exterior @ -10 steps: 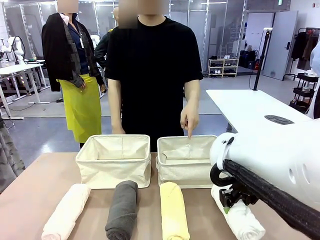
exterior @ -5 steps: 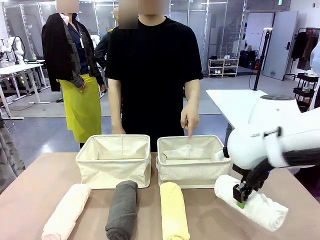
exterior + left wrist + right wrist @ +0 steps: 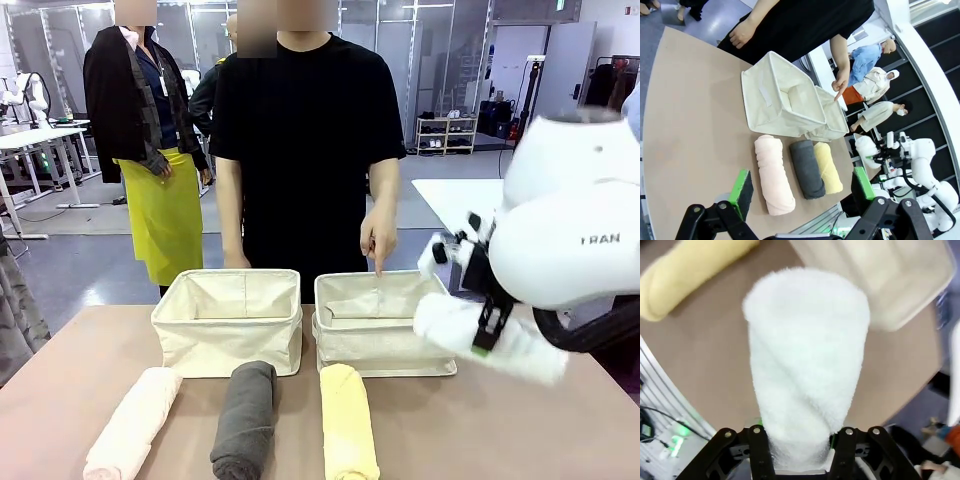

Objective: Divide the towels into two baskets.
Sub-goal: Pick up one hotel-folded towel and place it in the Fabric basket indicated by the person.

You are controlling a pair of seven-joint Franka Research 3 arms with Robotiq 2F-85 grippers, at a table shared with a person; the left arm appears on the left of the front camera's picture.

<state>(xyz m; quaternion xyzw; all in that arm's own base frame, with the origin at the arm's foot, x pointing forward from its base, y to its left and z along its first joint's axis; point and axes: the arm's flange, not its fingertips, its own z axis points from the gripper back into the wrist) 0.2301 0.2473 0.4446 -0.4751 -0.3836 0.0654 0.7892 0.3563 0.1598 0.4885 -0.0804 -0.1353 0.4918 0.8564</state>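
The white towel (image 3: 447, 322) is held aloft just beside the right basket (image 3: 370, 350), into which the person's hand (image 3: 379, 240) points; it should probably be turned lengthwise and lowered past the rim before release; the right gripper (image 3: 488, 330) is clenched on it; the left gripper (image 3: 802, 186) is spread wide, empty.
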